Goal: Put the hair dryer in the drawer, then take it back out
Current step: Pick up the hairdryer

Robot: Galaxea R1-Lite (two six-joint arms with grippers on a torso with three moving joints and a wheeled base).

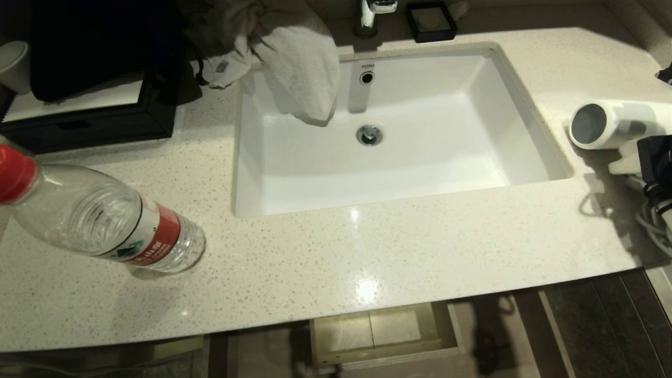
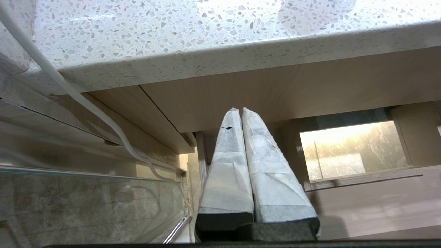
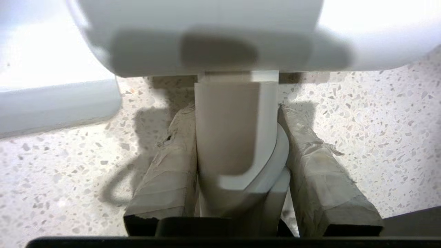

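Note:
The white hair dryer (image 1: 604,125) lies on the speckled counter at the far right, its dark grey end face turned toward the sink. My right gripper (image 3: 236,110) reaches in from the right edge of the head view. Its taped fingers (image 3: 172,165) press both sides of the dryer's white handle (image 3: 231,137), below the barrel (image 3: 206,34). The drawer (image 1: 388,358) stands pulled out beneath the counter's front edge, and the part of it that shows holds nothing. My left gripper (image 2: 239,110) hangs parked under the counter, shut and holding nothing.
A clear red-capped water bottle (image 1: 105,220) stands on the counter's front left. The white sink (image 1: 294,189) fills the middle, with a towel (image 1: 299,63) draped over its back-left rim. A black box (image 1: 89,126) sits at the back left. The dryer's cord (image 1: 653,223) trails at the right edge.

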